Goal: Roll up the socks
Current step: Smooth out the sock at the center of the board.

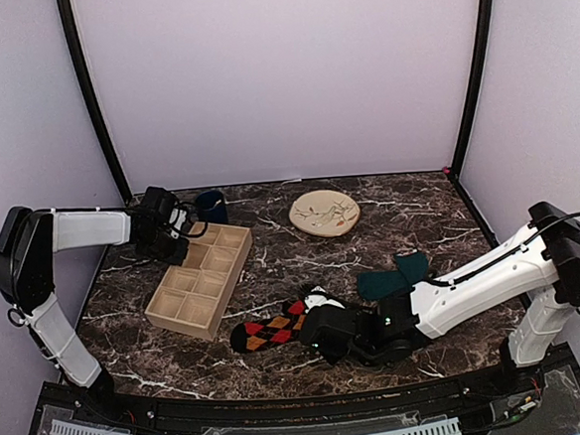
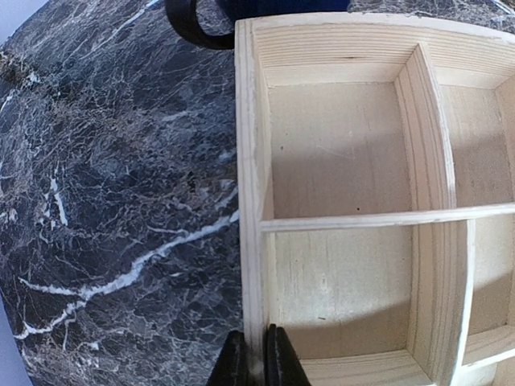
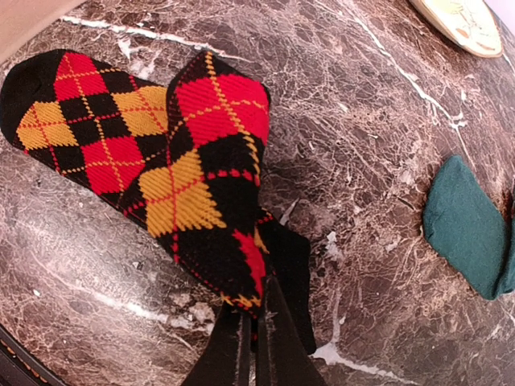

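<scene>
Here the right gripper (image 3: 256, 326) pinches the argyle socks (image 3: 185, 169) at the near middle of the table (image 1: 410, 219).
Its jaws sit almost together on a thin fold at one end; the teal socks (image 1: 394, 275) lie just right, slightly farther. The fabric is likely light, limp and stretchy, so grip an end through both layers. The left gripper (image 2: 256, 358) clamps narrowly on the wall of the wooden tray (image 2: 251, 201), far left.

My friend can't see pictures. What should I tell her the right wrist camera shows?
The right gripper pinches the edge of black argyle socks with red, orange and yellow diamonds, lying on a dark marble table. A teal-green sock lies apart at the right, and part of a plate shows top right.
</scene>
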You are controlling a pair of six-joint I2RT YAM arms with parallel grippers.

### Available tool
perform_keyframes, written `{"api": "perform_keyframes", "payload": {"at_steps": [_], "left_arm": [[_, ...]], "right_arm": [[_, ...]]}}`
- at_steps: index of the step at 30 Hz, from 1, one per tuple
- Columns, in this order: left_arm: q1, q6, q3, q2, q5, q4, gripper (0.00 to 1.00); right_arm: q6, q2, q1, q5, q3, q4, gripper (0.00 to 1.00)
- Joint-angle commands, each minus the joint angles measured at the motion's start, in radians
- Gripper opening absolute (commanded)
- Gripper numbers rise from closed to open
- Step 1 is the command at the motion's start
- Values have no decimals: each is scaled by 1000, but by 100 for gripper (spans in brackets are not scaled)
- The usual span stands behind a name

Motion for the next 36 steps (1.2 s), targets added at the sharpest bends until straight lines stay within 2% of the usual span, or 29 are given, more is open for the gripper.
{"api": "perform_keyframes", "payload": {"at_steps": [1,5,10,11,12,13,16,18,20,32,36], "left_arm": [[65,72,15,6,23,-22,0],[73,77,46,45,58,-21,0],[72,66,101,91,27,-26,0],[74,58,108,96,23,-30,3],[74,49,112,96,24,-36,7],[75,37,112,93,23,-41,16],[75,-3,82,59,10,-38,49],[75,-27,64,30,-1,-37,62],[74,-49,54,6,-10,-45,70],[68,-212,-1,-181,4,-142,72],[-19,-253,-52,-332,9,-133,70]], "right_arm": [[-12,5,-7,-3,21,31,0],[-19,15,-8,-5,35,23,0],[-28,29,-14,-15,53,16,0],[-28,32,-15,-17,57,12,0],[-29,35,-15,-18,61,10,0],[-29,36,-15,-19,62,9,0],[-25,43,-17,-17,67,0,0],[-22,46,-19,-16,66,-4,0],[-17,50,-19,-13,66,-11,0],[21,47,-20,7,59,-48,0],[51,49,-31,19,58,-83,2]]}}
